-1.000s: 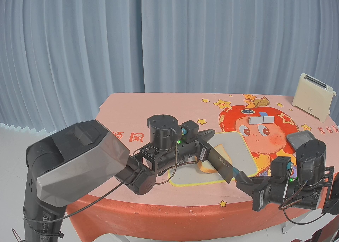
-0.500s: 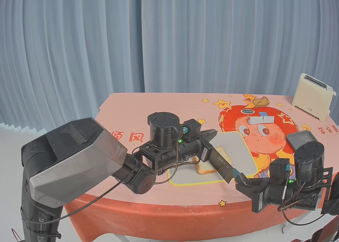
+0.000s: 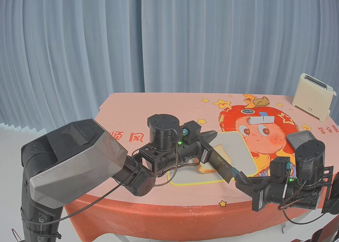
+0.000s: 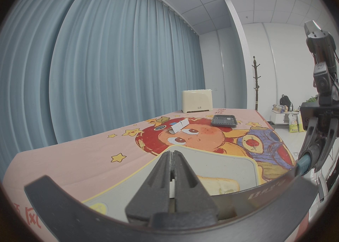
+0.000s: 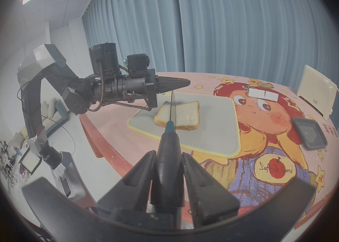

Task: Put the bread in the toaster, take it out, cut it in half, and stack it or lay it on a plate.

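Observation:
A slice of bread [image 5: 183, 113] lies on the grey, yellow-edged cutting board [image 5: 215, 129] near the table's front. My right gripper [image 5: 168, 155] is shut on the handle of a knife [image 5: 172, 106]. The dark blade [image 3: 220, 163] slants across the bread [image 3: 216, 150] and hides much of it. My left gripper [image 3: 210, 135] is shut with nothing in it, its tip just above the board by the bread's left side. From the left wrist I see that gripper [image 4: 172, 158], the bread [image 4: 217, 185] beyond it and the blade [image 4: 268, 193]. The cream toaster [image 3: 313, 96] stands at the far right.
A dark rectangular tray [image 3: 299, 138] sits right of the board, beside my right arm. A small white and blue tag [image 3: 261, 120] lies on the cartoon tablecloth behind the board. The table's front edge runs just below the right gripper.
The left gripper edged a little farther over the board. The knife shifted slightly along the bread with the right gripper, and less of the slice shows beside the blade.

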